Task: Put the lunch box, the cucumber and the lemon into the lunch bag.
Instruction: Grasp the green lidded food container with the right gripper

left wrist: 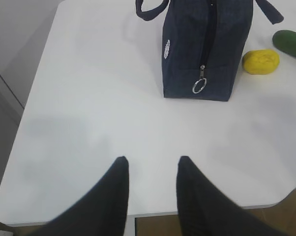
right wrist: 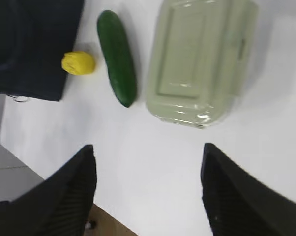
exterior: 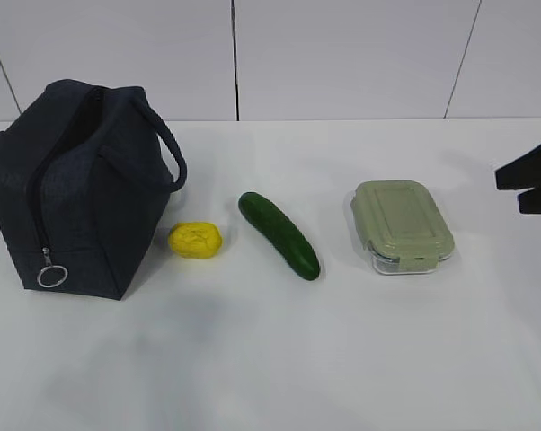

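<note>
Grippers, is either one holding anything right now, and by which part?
Nothing is held. The left tool and right tool both stand open over bare table.

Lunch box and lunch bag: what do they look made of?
Lunch box: clear, glossy base, glass or hard plastic, under a matte sage-green lid, likely plastic, with side clips. Lunch bag: dark navy woven-looking matte fabric, with a silver, apparently metal zipper ring.

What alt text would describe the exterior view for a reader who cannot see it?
On a white table, left to right: a dark navy lunch bag, a yellow lemon, a dark green cucumber and a green-lidded glass lunch box, none touching. A black robot part enters at the right edge.
</note>
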Controlling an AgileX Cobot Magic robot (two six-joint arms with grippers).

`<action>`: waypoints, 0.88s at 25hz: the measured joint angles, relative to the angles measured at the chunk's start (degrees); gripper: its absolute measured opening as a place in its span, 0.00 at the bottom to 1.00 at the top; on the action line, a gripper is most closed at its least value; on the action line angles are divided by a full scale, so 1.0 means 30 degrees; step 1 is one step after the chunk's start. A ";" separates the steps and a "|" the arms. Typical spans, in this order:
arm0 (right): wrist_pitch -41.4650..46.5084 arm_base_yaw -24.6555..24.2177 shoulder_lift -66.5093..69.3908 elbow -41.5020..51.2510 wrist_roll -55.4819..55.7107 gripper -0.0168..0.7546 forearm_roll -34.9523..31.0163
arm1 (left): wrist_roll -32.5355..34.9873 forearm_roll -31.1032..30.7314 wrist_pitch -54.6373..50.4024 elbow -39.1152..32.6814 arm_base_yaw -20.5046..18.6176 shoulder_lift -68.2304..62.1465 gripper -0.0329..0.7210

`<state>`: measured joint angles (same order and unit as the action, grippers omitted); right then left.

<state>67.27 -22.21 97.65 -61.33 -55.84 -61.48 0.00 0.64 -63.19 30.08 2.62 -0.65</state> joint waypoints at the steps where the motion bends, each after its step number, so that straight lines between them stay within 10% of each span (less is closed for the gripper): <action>1: 0.0000 -0.0099 0.0337 -0.0381 0.0159 0.67 0.0752 | 0.0000 0.0000 0.0000 0.0000 0.0000 0.0000 0.36; 22: 0.0074 -0.0057 0.7082 -0.4059 -0.1328 0.87 -0.0584 | 0.0000 0.0000 0.0000 0.0000 0.0000 0.0000 0.36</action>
<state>67.49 -22.38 118.90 -73.51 -59.83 -63.23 0.00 0.64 -63.19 30.08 2.62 -0.65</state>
